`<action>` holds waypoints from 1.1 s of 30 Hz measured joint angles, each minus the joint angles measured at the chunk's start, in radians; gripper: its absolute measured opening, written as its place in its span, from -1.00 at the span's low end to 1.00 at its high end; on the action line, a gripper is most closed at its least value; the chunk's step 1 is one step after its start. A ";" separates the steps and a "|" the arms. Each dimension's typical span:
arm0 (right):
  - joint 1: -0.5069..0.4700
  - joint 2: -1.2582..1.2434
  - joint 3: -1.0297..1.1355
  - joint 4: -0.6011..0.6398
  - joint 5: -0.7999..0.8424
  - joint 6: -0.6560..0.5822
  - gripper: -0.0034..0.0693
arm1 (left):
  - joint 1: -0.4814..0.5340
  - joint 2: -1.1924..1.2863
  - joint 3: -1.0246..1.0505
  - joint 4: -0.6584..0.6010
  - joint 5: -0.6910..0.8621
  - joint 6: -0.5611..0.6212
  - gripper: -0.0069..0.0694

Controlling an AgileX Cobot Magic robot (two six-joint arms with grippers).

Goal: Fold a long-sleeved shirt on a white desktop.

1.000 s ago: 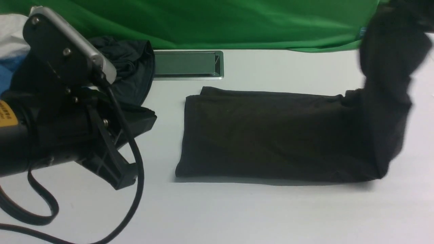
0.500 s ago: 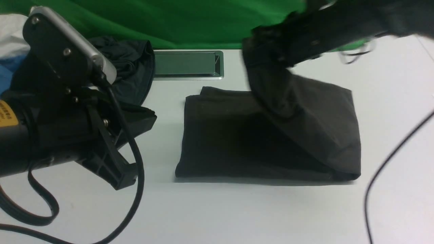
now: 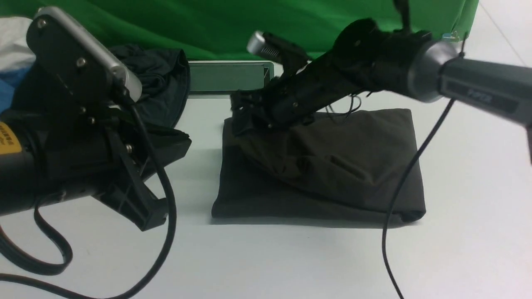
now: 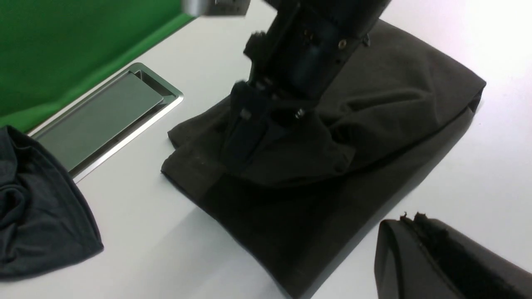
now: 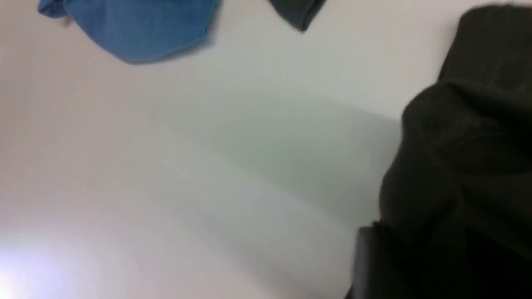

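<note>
Shirt (image 3: 332,166): brownish-black, plain. Desktop (image 3: 291,257): white. Backdrop (image 3: 232,29): green. Hatch (image 3: 226,79): silver frame, grey panel. Garment at 10 o'clock (image 3: 160,79): blackish-teal. Cloth (image 5: 133,25): blue.

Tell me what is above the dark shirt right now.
The right gripper is above the long-sleeved shirt at its far left corner, over a rumpled folded-over layer. Whether cloth sits between its jaws cannot be seen; the gripper body covers that spot.

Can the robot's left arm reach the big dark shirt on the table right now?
Probably yes. The left tool, shut and holding nothing, hangs just beside the large brownish-black folded knit shirt, with only bare white desktop between them. The right tool is above the shirt's far left corner, not in between.
</note>
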 joint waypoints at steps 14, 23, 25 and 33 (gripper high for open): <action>-0.082 -0.119 -0.104 -0.334 0.338 0.003 -0.34 | 0.000 0.030 0.000 0.012 -0.003 -0.001 -0.77; -0.014 -0.119 0.148 -0.482 0.167 0.067 -0.82 | 0.000 0.216 0.000 -0.013 -0.108 -0.053 -0.77; -0.003 -0.119 0.198 -0.479 0.133 0.069 -0.82 | 0.000 0.264 -0.001 -0.021 -0.130 -0.055 -0.77; 0.002 -0.127 0.235 -0.474 0.222 0.049 -0.82 | 0.000 0.337 -0.021 -0.032 -0.102 -0.056 -0.77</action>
